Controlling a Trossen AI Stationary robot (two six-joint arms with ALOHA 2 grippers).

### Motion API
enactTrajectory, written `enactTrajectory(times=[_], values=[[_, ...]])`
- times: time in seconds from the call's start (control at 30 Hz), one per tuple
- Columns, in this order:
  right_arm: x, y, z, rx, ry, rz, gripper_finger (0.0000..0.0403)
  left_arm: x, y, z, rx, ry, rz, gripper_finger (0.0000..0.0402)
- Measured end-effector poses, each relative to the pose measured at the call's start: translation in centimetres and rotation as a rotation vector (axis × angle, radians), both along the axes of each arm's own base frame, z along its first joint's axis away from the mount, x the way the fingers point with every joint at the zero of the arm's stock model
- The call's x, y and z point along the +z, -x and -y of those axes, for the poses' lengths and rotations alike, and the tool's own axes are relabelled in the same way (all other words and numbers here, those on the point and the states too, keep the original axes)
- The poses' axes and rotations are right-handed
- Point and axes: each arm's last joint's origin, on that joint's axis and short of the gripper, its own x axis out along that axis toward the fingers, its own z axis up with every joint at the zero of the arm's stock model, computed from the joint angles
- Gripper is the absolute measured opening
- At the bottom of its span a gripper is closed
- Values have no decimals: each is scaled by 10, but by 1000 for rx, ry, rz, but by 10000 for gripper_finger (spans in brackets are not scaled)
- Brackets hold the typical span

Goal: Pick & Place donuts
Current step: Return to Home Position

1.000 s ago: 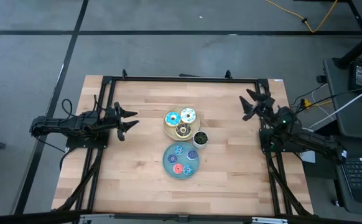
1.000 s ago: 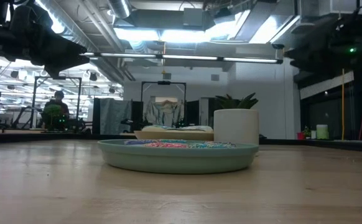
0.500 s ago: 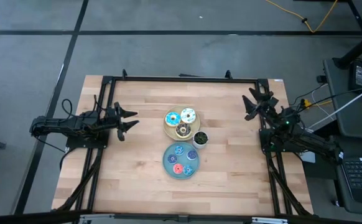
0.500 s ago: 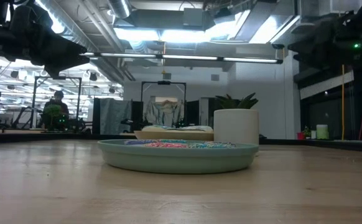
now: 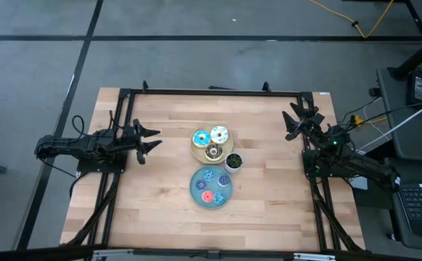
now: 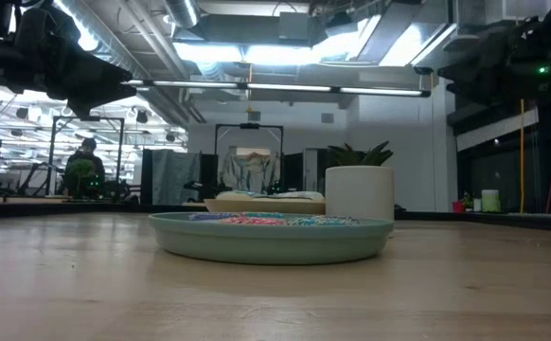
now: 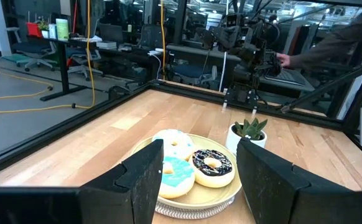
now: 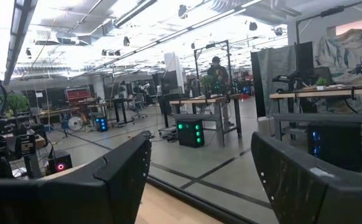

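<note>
- The left gripper (image 5: 155, 138) hovers over the left side of the wooden desk (image 5: 160, 196), its fingers (image 7: 140, 180) spread apart and pinching nothing; it faces the middle of the desk
- The right gripper (image 5: 291, 122) sits over the far right part of the desk, close to the black frame rail (image 5: 211, 92); its fingers (image 8: 122, 177) are spread wide and empty, and its wrist view looks out past the desk edge into the room
- A cream plate (image 5: 196, 151) lies at the centre of the desk, well apart from both grippers
- Three larger donuts rest on that plate, packed together: the light-blue-iced donut (image 5: 201, 138) on the left, the white-iced donut (image 5: 220, 134) on the right, and the dark brown donut (image 5: 213, 151) on the near side
- A small plant pot (image 5: 233, 161) stands upright just beside the cream plate, at its near right
- A blue plate (image 5: 194, 194) lies nearer the front edge, close to the cream plate and the pot
- The tiny donuts (image 5: 209, 175) lie scattered on the blue plate, mostly blue, with one pink donut (image 5: 208, 196) among them
- A person (image 6: 84, 166) shows far off in the room behind the desk in the low view
</note>
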Motion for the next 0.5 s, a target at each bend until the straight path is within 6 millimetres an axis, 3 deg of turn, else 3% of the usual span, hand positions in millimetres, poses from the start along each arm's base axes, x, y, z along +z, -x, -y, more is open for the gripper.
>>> enactTrajectory(times=[0.5], values=[[-1, 0, 0, 0, -4, -10, 277, 0, 0, 0, 0, 0, 0, 196]])
